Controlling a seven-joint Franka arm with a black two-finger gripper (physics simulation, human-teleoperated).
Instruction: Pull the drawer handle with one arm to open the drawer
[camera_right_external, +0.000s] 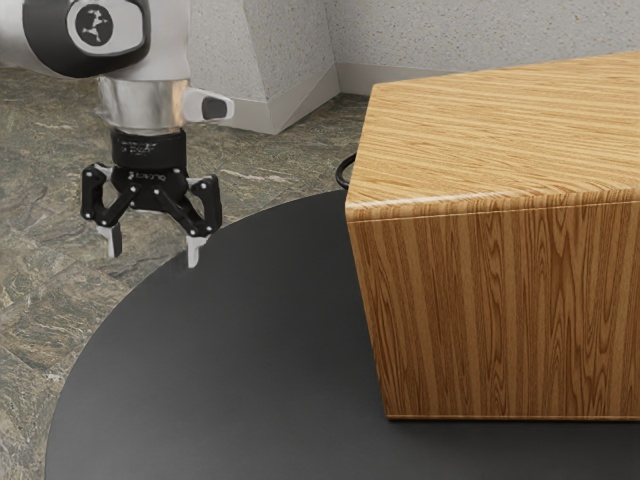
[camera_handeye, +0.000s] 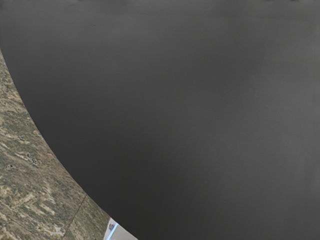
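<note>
- My hand hangs on the end of my arm, pointing straight down, at the exterior view's left side of the round black worktop.
- It is spread wide – the two fingers stand well apart, with nothing between them and nothing touching either one.
- The fingertips hover above the worktop's curved rim, about where the black surface meets the floor; they are clear of the surface.
- The wooden cabinet stands on the worktop toward the exterior view's right, upright and flat on its base. Its top and one grained side face that camera.
- The handle is a thin dark loop that peeks out past the cabinet's far upright corner, on the face turned away from the exterior camera.
- That face is hidden, so I cannot tell whether the drawer is shut or pulled out at all.
- My hand is well apart from the handle – a broad stretch of bare worktop lies between them, and the hand sits nearer the worktop's rim than the cabinet.
- In the wrist view the dark worktop lies under me, and its curved edge runs beside mottled green-brown stone floor.
- A small pale shape sits right at that edge, too small for me to tell what it is.
- Behind the cabinet a grey speckled wall rises from the floor.
</note>
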